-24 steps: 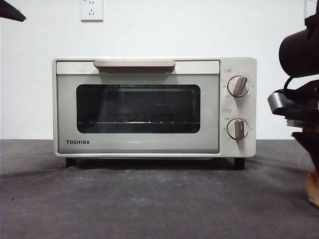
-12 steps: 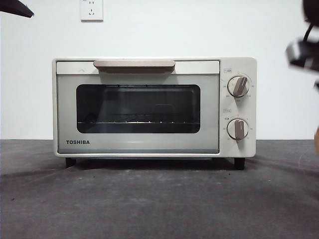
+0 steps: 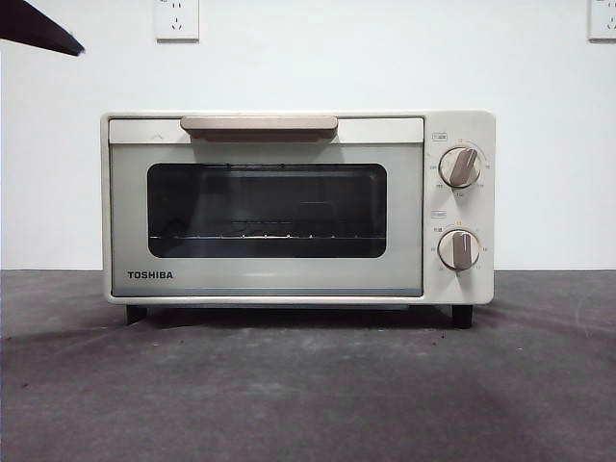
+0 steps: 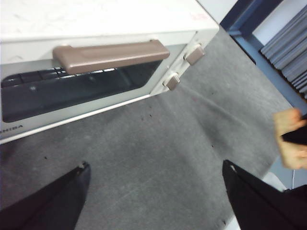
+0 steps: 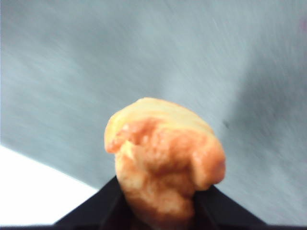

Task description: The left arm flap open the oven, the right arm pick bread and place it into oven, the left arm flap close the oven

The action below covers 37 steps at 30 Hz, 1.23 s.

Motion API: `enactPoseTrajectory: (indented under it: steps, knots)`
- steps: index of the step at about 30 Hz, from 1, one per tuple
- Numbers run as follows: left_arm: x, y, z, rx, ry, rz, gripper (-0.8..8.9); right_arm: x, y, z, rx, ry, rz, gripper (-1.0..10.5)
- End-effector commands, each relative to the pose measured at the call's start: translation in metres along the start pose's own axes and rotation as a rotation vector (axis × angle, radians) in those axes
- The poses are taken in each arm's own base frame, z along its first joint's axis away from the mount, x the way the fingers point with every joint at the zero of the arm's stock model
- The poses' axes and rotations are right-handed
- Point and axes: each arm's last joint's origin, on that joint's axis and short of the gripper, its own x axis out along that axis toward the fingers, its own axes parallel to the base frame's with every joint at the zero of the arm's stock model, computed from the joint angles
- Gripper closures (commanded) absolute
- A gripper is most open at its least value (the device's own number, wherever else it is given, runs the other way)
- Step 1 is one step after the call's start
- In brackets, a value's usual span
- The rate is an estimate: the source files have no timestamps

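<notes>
Your oven (image 3: 298,207) stands on the grey table (image 3: 308,395), door closed under its handle (image 3: 259,125). Your left gripper (image 4: 156,191) hovers in front of the oven, jaws spread wide and empty. Your right gripper (image 5: 160,211) is clamped on the bread (image 5: 165,160), lifted above the table.

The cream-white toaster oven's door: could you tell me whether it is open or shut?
Shut. The cream-white toaster oven's glass door sits flush with the front, its beige bar handle up at the top.
</notes>
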Motion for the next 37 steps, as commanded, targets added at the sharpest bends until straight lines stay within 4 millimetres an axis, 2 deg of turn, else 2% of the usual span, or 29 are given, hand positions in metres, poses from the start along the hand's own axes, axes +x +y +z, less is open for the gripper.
enactPoseTrajectory:
  steps: [1, 4, 9, 12, 14, 19, 25, 37]
  knots:
    - [0.002, -0.003, 0.012, 0.040, -0.010, -0.009, 3.86, -0.017, 0.004, -0.007, 0.024, -0.114, 0.050, 8.3]
    - [0.008, -0.005, 0.025, 0.061, 0.019, -0.008, 4.12, -0.033, 0.007, -0.017, 0.018, -0.222, 0.091, 8.3]
    - [0.021, -0.009, 0.052, 0.132, 0.083, 0.046, 6.19, -0.047, 0.009, -0.026, -0.008, -0.346, 0.138, 8.3]
    - [0.034, -0.009, 0.072, 0.171, 0.106, 0.075, 7.41, -0.050, 0.010, -0.025, -0.021, -0.384, 0.152, 8.3]
    - [0.044, -0.008, 0.084, 0.194, 0.117, 0.077, 7.89, -0.051, 0.010, -0.025, -0.023, -0.390, 0.154, 8.3]
    - [0.075, 0.001, 0.106, 0.253, 0.146, 0.073, 7.97, -0.051, 0.010, -0.024, -0.025, -0.398, 0.148, 8.3]
    - [0.110, 0.018, 0.110, 0.293, 0.217, 0.071, 7.97, -0.051, 0.011, -0.022, -0.033, -0.413, 0.152, 8.3]
    - [0.137, 0.034, 0.101, 0.310, 0.297, 0.078, 7.97, -0.051, 0.011, -0.022, -0.042, -0.414, 0.151, 8.3]
